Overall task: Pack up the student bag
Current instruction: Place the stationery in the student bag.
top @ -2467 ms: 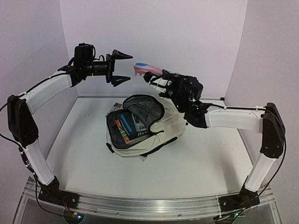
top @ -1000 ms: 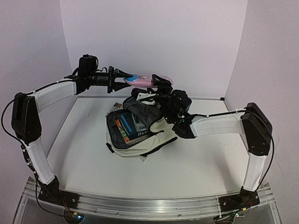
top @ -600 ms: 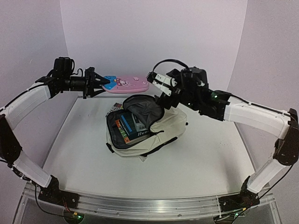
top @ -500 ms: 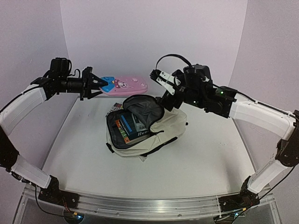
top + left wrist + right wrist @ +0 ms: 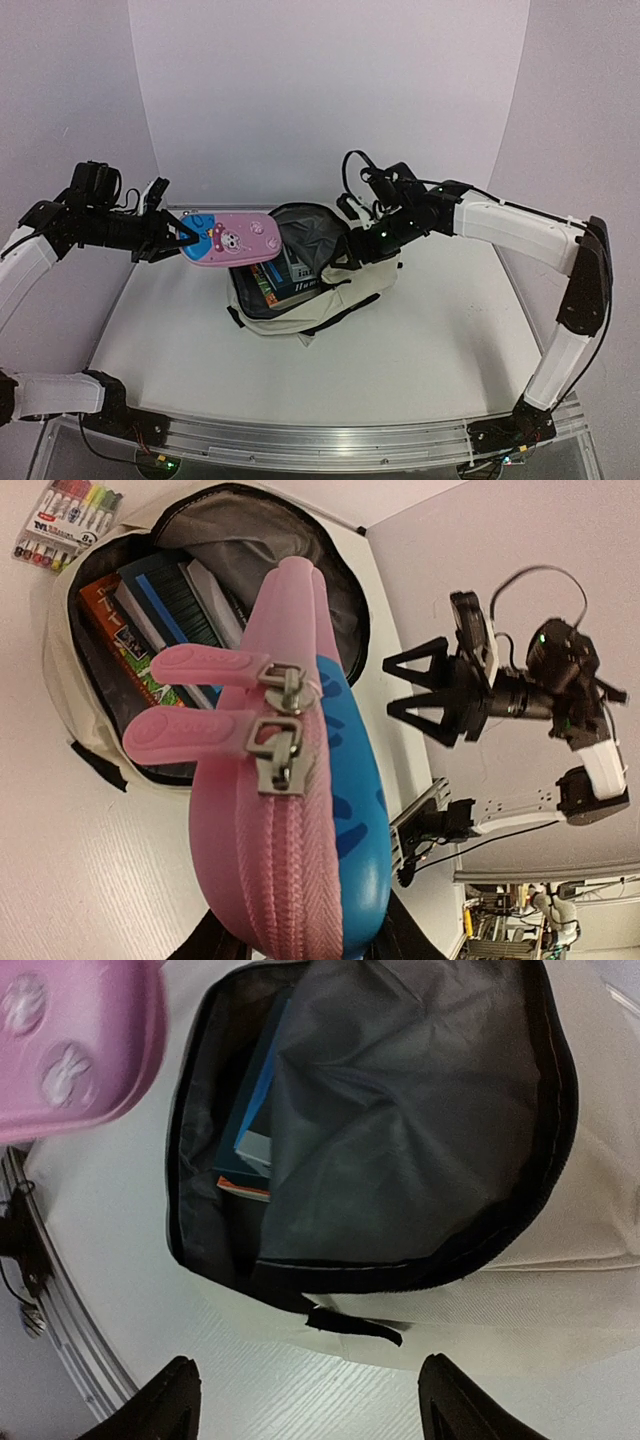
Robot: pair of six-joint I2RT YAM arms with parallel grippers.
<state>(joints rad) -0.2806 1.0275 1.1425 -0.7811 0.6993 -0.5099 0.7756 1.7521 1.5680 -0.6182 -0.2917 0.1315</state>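
The student bag, a cream backpack, lies open mid-table with books inside. Its dark lining and cream rim show in both wrist views. My left gripper is shut on one end of a pink and blue pencil case, holding it level above the bag's left edge. That case fills the left wrist view, where the left gripper sits at the bottom edge. My right gripper hangs open just over the bag's mouth. Nothing is between its fingers, which straddle a black zipper pull.
A pack of coloured markers lies on the table just behind the bag. The white table is walled by pale panels at the back and both sides. The right gripper appears open in the left wrist view.
The pencil case passed from the right gripper to the left. The left arm has drawn back left and lower with it. The right gripper has come down over the bag's opening.
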